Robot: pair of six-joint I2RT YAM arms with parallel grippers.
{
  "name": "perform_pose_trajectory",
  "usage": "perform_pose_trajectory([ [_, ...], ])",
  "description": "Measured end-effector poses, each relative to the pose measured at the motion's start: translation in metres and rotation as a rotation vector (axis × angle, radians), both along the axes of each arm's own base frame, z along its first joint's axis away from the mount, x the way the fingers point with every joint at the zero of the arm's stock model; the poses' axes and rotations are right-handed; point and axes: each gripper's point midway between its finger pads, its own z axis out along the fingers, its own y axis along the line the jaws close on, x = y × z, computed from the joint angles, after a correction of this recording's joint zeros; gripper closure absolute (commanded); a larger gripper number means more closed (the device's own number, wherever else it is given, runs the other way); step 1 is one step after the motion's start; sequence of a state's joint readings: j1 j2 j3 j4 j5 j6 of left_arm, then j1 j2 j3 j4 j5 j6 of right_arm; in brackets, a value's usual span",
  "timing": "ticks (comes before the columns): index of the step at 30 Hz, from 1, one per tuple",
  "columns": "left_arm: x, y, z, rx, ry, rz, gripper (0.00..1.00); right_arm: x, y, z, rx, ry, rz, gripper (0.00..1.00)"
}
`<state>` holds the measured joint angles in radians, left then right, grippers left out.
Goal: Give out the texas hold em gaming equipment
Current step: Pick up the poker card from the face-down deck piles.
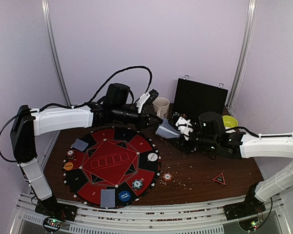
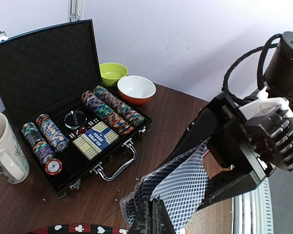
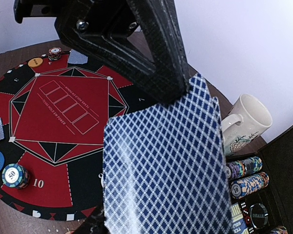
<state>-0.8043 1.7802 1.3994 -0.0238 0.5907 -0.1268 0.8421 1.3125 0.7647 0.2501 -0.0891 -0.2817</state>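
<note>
My right gripper (image 1: pixel 178 130) holds a fanned stack of blue-backed playing cards (image 1: pixel 166 130) above the table, between the poker mat (image 1: pixel 112 161) and the open case (image 1: pixel 200 97). The cards (image 3: pixel 166 165) fill the middle of the right wrist view and hide that gripper's own fingers. My left gripper (image 2: pixel 154 217) is shut on the near edge of the front card (image 2: pixel 185 190). On the mat lie two face-down cards (image 1: pixel 79 144) (image 1: pixel 108 198), a white button (image 1: pixel 152 157), a blue button (image 1: pixel 124 196), an orange button (image 1: pixel 68 166) and two chip stacks (image 1: pixel 137 184). Another chip (image 1: pixel 167 176) lies just off the mat.
The case (image 2: pixel 44 73) holds rows of chips, dice and a boxed deck. A cream mug (image 2: pixel 5 146) stands left of it. A yellow-green bowl (image 2: pixel 112 73) and an orange bowl (image 2: pixel 136 89) sit to the right of it. A small red triangle (image 1: pixel 219 179) lies at the front right.
</note>
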Motion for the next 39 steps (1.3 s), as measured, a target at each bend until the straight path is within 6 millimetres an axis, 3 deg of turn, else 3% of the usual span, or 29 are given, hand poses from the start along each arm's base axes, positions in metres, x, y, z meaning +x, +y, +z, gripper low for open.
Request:
perform_pose_trajectory([
  [9, -0.008, 0.018, -0.004, 0.012, -0.006, 0.006, 1.0, 0.0, -0.002, 0.003, 0.005, -0.008, -0.007, 0.52],
  [22, -0.01, 0.019, -0.002, 0.006, -0.025, -0.014, 1.0, 0.001, -0.003, 0.003, 0.003, -0.01, -0.013, 0.52],
  [29, -0.003, 0.012, -0.013, 0.02, -0.009, -0.015, 0.74, 0.001, -0.003, 0.003, 0.002, -0.012, -0.012, 0.52],
  [31, -0.004, 0.012, -0.013, 0.018, -0.004, -0.018, 0.72, 0.001, -0.003, 0.003, 0.001, -0.012, -0.012, 0.52],
  [36, -0.005, 0.01, -0.012, 0.005, 0.0, -0.032, 0.76, 0.001, -0.003, 0.003, 0.001, -0.012, -0.011, 0.52],
  [39, -0.006, 0.008, -0.013, 0.003, 0.01, -0.044, 0.96, 0.001, -0.003, 0.003, 0.001, -0.012, -0.011, 0.52],
])
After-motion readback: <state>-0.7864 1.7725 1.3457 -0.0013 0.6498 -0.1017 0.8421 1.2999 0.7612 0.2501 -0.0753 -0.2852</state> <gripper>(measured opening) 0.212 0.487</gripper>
